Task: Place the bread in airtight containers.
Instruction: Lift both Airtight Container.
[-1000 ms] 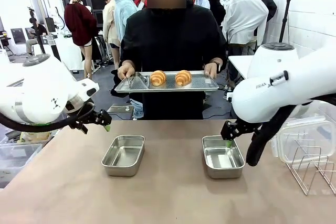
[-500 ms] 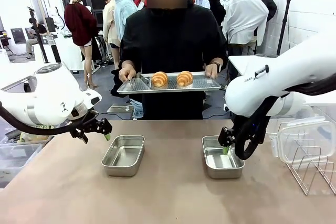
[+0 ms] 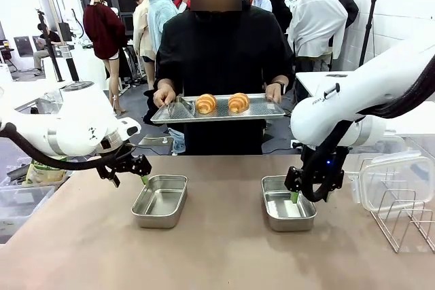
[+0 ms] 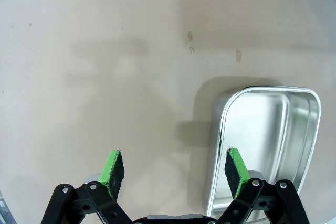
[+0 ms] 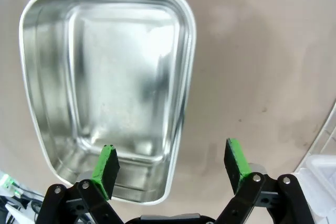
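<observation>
Over table (image 3: 217, 252): left pincer (image 4: 173, 160), right pincer (image 5: 170, 153), agape.

You have two rolls of bread, the left roll (image 3: 206, 104) and the right roll (image 3: 238, 102), on one flat tray (image 3: 265, 108). Two of the person's hands hold it: one hand (image 3: 163, 92) and a second hand (image 3: 276, 88). You count two steel containers, the left container (image 3: 160, 201) and the right container (image 3: 288, 203) (each wrist view gives you one of them). There are two grippers, the left gripper (image 3: 130, 176) and the right gripper (image 3: 310, 195), with two green pads apiece. You have one wire rack (image 3: 408, 219). The clear lids (image 3: 394, 178) look like perhaps two, but their edges blur together.
</observation>
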